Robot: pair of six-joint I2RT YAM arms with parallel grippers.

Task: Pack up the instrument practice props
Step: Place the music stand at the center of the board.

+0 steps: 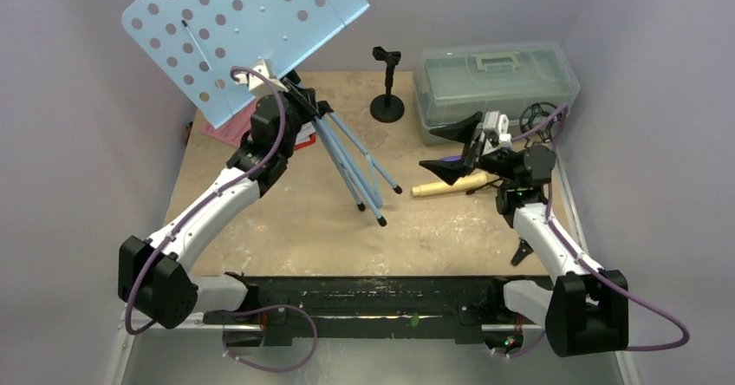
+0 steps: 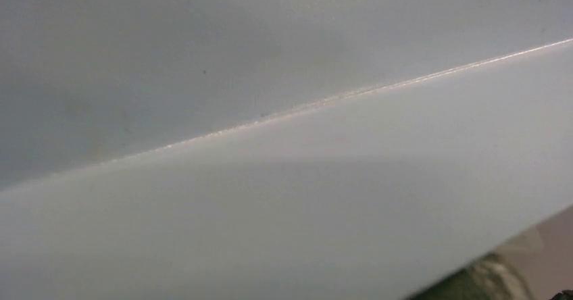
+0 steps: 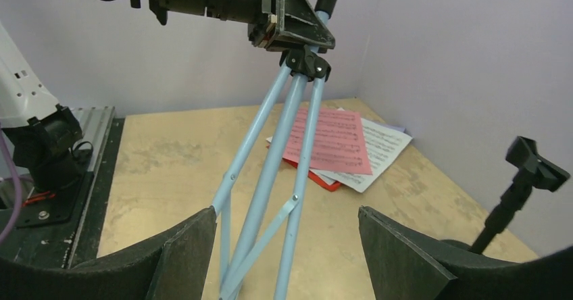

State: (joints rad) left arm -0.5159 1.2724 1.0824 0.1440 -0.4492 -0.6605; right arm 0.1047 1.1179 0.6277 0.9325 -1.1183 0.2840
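Note:
The light-blue perforated music rest (image 1: 243, 29) hangs tilted above the table's back left. Its folded tripod legs (image 1: 355, 168) slant down to the table. My left gripper (image 1: 295, 94) is shut on the stem just under the plate, and that plate (image 2: 270, 178) fills the left wrist view. My right gripper (image 1: 426, 148) is open and empty, with the legs (image 3: 270, 165) ahead of its jaws. A cream rod (image 1: 446, 185) lies below it. A black mic holder (image 1: 387, 81) stands upright at the back. Sheet music (image 3: 378, 144) and a pink sheet lie on the red folder (image 3: 317, 173).
A translucent grey-green box (image 1: 494, 77) with a handle sits at the back right, with a black ring-shaped holder (image 1: 539, 116) beside it. Small black pliers (image 1: 523, 253) lie by the right arm. The upright mic holder (image 3: 527, 171) stands to the left of my right gripper.

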